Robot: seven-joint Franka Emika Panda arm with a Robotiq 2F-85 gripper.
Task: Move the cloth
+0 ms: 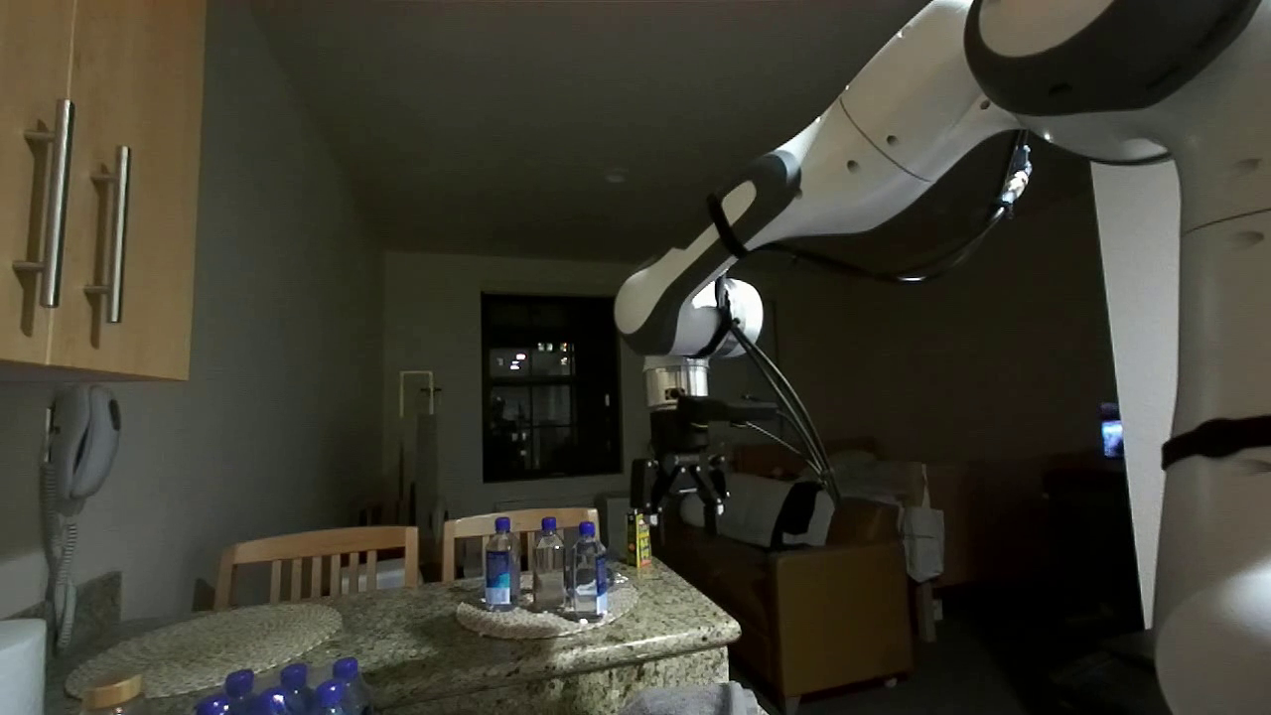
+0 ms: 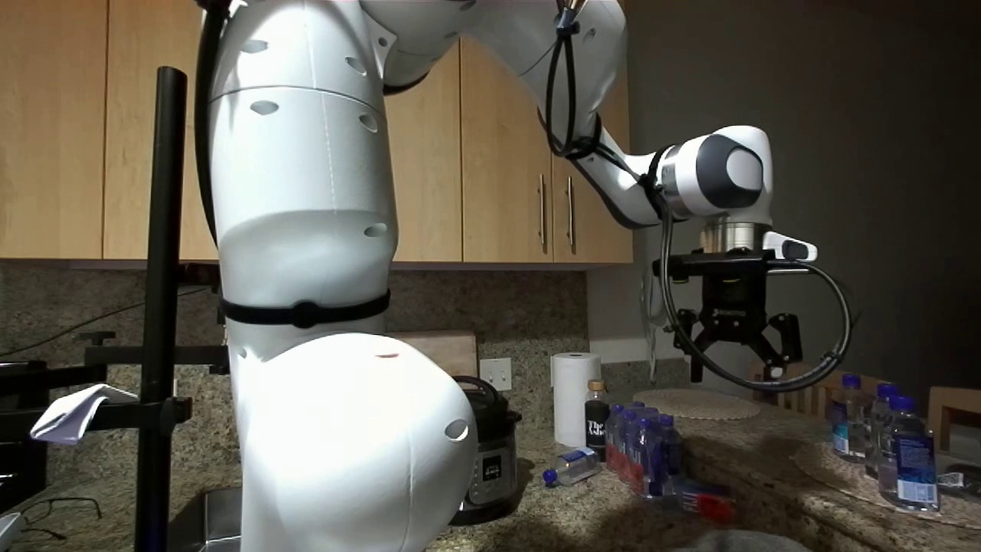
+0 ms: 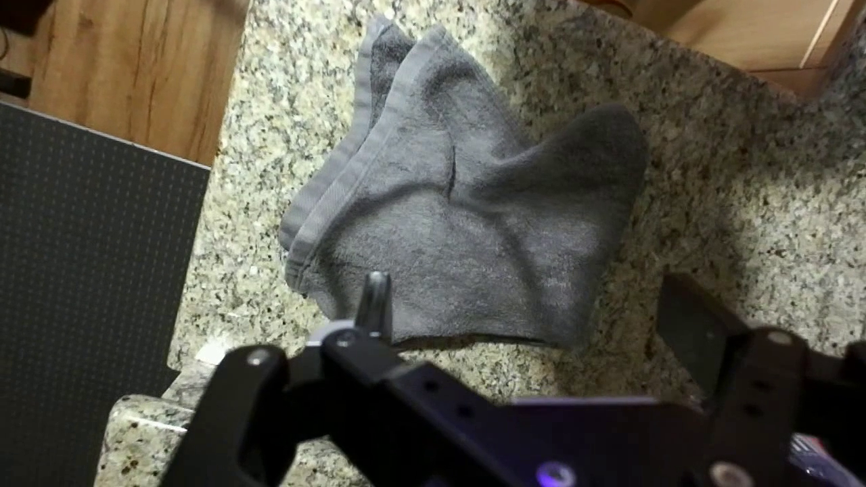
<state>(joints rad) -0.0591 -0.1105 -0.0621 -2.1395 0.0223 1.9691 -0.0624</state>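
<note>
A rumpled grey cloth (image 3: 446, 237) lies at the wrist view's upper centre, on a speckled counter (image 3: 771, 223). The gripper (image 3: 524, 297), at the bottom edge, hangs above it, jaws wide apart, empty. Best, likely: centre over the puffed fold (image 3: 585, 155) at upper right, lower straight, pinch without scraping the counter.

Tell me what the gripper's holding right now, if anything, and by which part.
Nothing is held. The gripper is open and empty, and the gray cloth lies on the granite counter, untouched.
</note>
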